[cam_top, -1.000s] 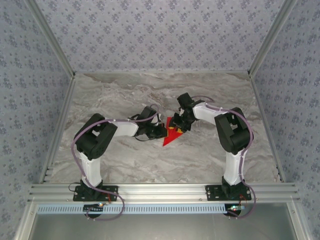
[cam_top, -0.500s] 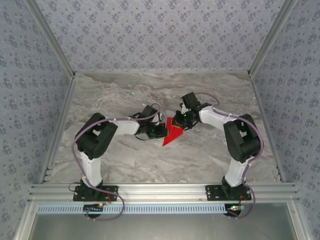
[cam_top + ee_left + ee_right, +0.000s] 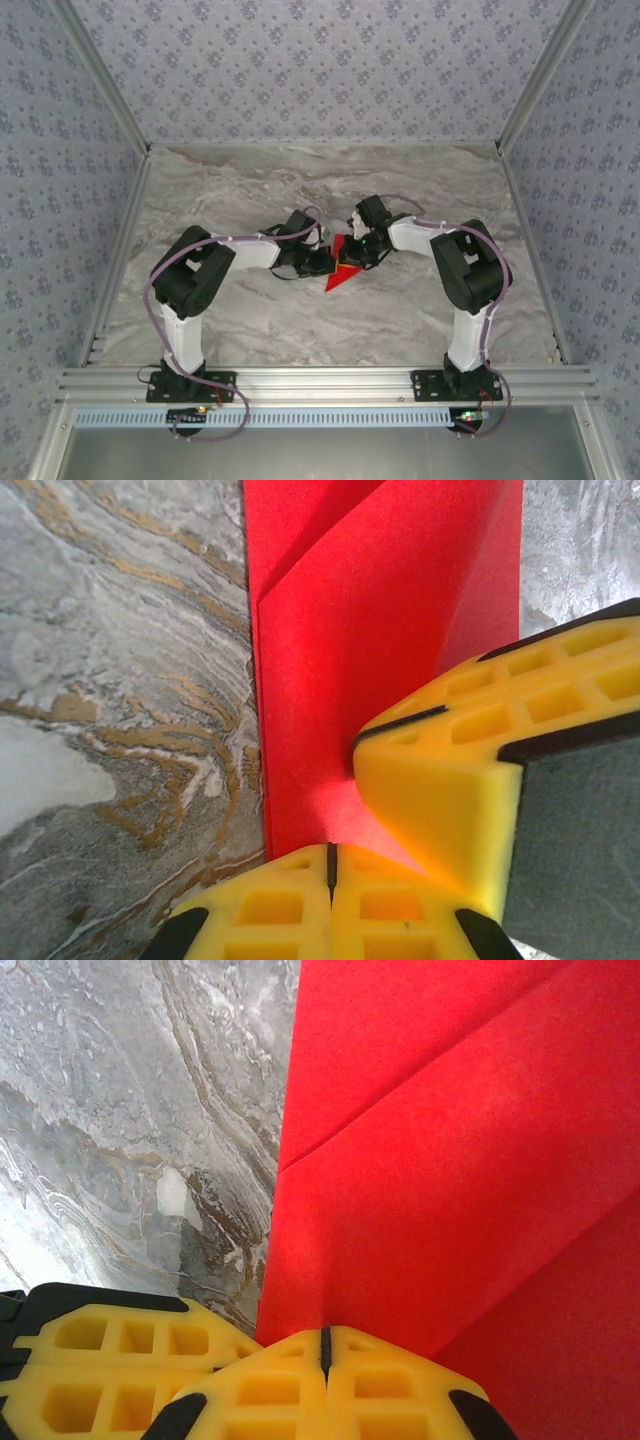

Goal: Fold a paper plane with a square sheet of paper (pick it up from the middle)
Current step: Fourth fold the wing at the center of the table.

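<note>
1. Where the two arms meet over the middle of the marble table (image 3: pixel 250 180), a folded red paper (image 3: pixel 341 277) lies flat, its sharp tip aimed toward the arms' bases.
2. Left gripper (image 3: pixel 330 868): its yellow fingers are pressed together with no gap, and the tips are set on the paper close to one straight edge. Whether a layer is pinched between them cannot be told.
3. Right gripper (image 3: pixel 323 1348): likewise closed tight, with the fingertips on the paper near its edge.
4. From the left wrist, the right gripper's yellow fingers touch the paper just beside the left gripper's tips.
5. Diagonal fold lines cross the red surface.
</note>
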You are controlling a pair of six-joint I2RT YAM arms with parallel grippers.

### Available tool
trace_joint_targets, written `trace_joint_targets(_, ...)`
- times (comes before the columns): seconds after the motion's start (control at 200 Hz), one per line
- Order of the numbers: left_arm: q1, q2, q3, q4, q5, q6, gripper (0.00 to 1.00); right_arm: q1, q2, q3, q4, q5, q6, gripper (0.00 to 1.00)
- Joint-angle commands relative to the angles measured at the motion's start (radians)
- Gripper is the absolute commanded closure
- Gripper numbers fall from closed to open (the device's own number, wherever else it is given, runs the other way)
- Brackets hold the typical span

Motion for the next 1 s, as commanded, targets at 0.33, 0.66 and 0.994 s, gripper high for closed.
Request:
trace_joint_targets(0.33,-0.017,0.062,-0.05,-0.201,-0.082,0.052,1.0,-0.156,0.004,0.052,-0.01,0.056,-0.127,1.0)
trace_joint_targets(0.66,-0.019,0.072,-0.02,-0.211,-0.085,0.052,1.0,-0.055,-0.042,-0.025,0.094,-0.004,-0.067,1.0)
trace_joint_targets(0.994,-0.019,0.076,-0.018,-0.237,-0.092,0.053,1.0,-0.084,0.071,0.036,0.107,-0.005,-0.078,1.0)
